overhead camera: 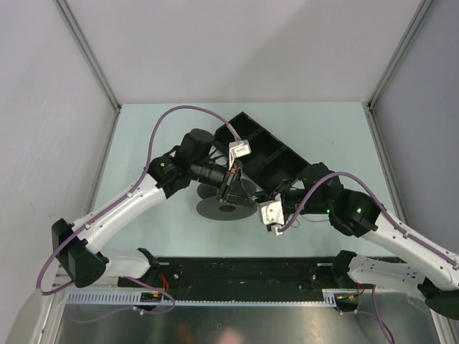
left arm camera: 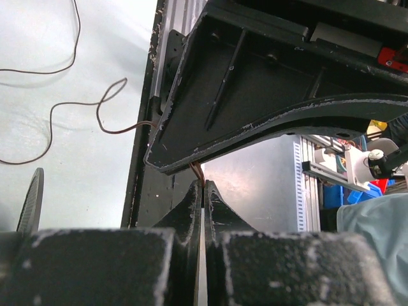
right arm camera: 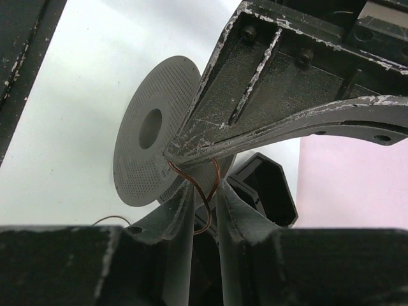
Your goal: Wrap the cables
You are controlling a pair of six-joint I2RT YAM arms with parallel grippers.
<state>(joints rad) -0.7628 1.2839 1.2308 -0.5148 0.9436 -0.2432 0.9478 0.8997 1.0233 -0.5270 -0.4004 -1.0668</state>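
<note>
The cable is a thin brown wire. In the left wrist view it lies in wavy loops (left arm camera: 95, 115) on the pale table and runs up to my fingertips. My left gripper (left arm camera: 203, 183) is shut on the cable's end, just under a black curved part. From above, the left gripper (overhead camera: 231, 188) hangs over the dark grey flanged spool (overhead camera: 215, 208). My right gripper (right arm camera: 205, 191) has its jaws a little apart, and a loop of the cable (right arm camera: 213, 182) hangs between them, right beside the spool's flange (right arm camera: 143, 159). From above, the right gripper (overhead camera: 264, 197) sits at the spool's right.
A black compartmented box (overhead camera: 265, 154) lies behind the spool, and one hexagonal pocket of it (right arm camera: 271, 188) shows past my right fingers. A black base plate (overhead camera: 244, 269) and an aluminium rail (overhead camera: 215, 299) run along the near edge. Grey walls stand on both sides.
</note>
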